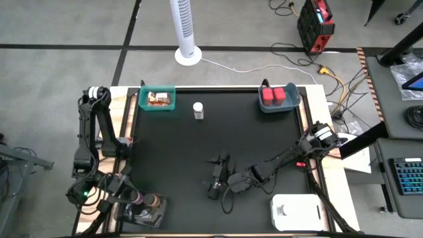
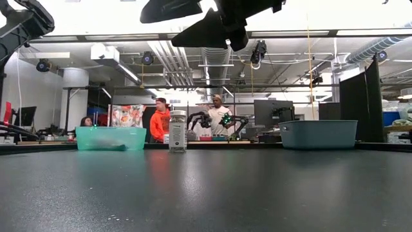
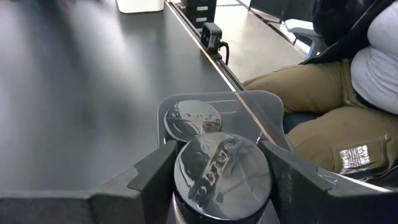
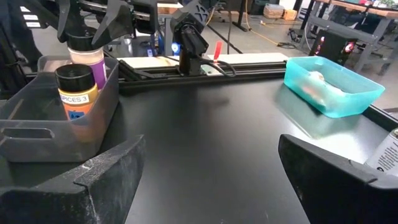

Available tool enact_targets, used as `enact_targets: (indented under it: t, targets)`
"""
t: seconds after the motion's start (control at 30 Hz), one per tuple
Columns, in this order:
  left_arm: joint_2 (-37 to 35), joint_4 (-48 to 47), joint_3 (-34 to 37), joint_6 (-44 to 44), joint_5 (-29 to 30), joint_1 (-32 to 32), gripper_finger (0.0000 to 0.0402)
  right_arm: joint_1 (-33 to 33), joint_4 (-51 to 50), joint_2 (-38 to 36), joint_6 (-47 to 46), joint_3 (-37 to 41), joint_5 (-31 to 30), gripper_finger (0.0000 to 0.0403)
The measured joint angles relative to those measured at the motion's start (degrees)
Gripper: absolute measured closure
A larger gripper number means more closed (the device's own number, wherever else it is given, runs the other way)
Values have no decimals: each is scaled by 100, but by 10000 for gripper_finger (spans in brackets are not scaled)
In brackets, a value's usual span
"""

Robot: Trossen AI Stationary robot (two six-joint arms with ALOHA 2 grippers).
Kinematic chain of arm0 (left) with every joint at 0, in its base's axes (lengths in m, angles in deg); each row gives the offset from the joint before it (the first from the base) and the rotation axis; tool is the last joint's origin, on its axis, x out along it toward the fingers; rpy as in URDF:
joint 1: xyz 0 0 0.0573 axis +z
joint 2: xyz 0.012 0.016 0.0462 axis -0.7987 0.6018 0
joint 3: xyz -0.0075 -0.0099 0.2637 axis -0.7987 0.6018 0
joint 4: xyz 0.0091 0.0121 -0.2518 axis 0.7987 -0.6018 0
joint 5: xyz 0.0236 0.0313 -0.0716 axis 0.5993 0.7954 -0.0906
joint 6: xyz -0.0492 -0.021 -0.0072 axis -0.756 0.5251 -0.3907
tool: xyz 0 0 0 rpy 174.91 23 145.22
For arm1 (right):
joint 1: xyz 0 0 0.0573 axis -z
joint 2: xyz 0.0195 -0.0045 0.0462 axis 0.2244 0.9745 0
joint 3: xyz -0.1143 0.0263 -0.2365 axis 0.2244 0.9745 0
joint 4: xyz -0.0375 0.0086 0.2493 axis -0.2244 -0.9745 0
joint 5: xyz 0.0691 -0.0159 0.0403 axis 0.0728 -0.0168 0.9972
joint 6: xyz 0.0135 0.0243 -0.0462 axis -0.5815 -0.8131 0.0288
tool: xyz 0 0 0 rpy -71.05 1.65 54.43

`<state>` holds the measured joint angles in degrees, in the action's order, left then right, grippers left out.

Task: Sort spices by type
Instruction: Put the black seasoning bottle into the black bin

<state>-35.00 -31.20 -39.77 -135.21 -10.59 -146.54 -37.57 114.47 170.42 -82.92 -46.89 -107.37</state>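
Shiny and round, the lid of a purplish jar (image 3: 222, 176) fills the left wrist view, sitting squarely between the left gripper's (image 3: 219, 180) two fingers, which press its sides. The jar stands, or hangs just above the floor, in the clear tray (image 1: 158, 213) at the table's near left corner; which of the two I cannot quite tell. Just beyond the gripper in that tray stands an amber jar (image 4: 76, 93) with a black cap and an orange label, so the tray looks to be the place where small jars are gathered.

Out over the middle of the table, the right gripper (image 1: 217, 178) waits with its jaws spread wide and nothing between them. Well ahead of it stands a white-capped bottle (image 1: 197, 110), alone on the black surface. Beside that bottle, the teal bin (image 1: 157, 99) holds flat packets. The blue-grey bin (image 1: 277, 98), far off to the gripper's side, holds the two red boxes (image 1: 276, 95).
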Motion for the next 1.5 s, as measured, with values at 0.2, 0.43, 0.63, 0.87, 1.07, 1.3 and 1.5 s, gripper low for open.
enact_targets:
  t: [0.2, 0.43, 0.63, 0.87, 1.07, 1.3, 1.5]
  targets:
    - [7, 8, 0, 12, -2, 0, 196, 0, 0, 0, -20, 9, 0, 44]
    - [5, 59, 0, 249, 3, 7, 188, 0, -4, 0, -42, 9, 0, 44]
    - [5, 57, 0, 254, 0, 7, 177, 0, -7, 0, -43, 11, 0, 44]
    - [5, 38, 0, 201, -18, 7, 162, 0, -7, 0, -45, 17, -2, 44]
    - [-38, -10, -11, 36, -53, 7, 161, 0, -6, 0, -66, 20, -2, 44]
    - [3, 60, -543, 301, 740, 59, 161, -28, -184, -7, 14, -158, -1, 44]
    - [210, -13, -1225, 1203, 1313, 466, 161, -39, -1101, -11, -13, -608, 0, 44]
